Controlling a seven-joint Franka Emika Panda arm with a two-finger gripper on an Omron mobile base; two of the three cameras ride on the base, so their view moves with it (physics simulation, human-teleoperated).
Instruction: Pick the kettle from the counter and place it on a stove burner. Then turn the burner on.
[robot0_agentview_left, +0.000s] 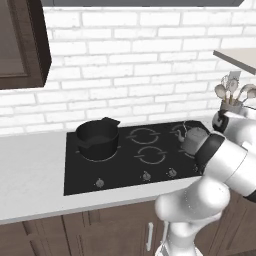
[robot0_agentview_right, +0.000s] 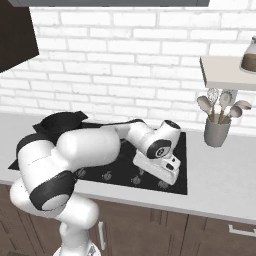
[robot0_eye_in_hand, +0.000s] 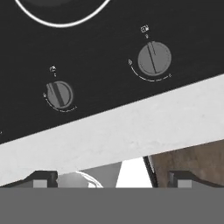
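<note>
- A small grey metal kettle (robot0_agentview_left: 194, 138) sits on the black glass cooktop (robot0_agentview_left: 120, 170), at its right front as the left base view shows it, its rounded body partly hidden behind the robot's arm.
- The kettle's curved spout points left toward the centre of the cooktop; an arched handle crosses above the lid, though the lid's detail is hard to make out at this size.
- It appears to rest over a stove burner (robot0_agentview_left: 181, 132), one of several rings of thin grey arcs on the cooktop.
- At the cooktop's left rear stands a larger black pot (robot0_agentview_left: 97, 135) with side handles.
- The gripper (robot0_eye_in_hand: 111, 177) hangs above the cooktop's front edge with its fingertips (robot0_eye_in_hand: 40, 178) spread wide, nothing between them.
- Below it, two round grey knobs (robot0_eye_in_hand: 154, 58) line the cooktop's front strip, just behind the pale counter (robot0_eye_in_hand: 131, 127).
- A grey utensil cup (robot0_agentview_right: 217, 131) holding spoons stands on the counter right of the cooktop.
</note>
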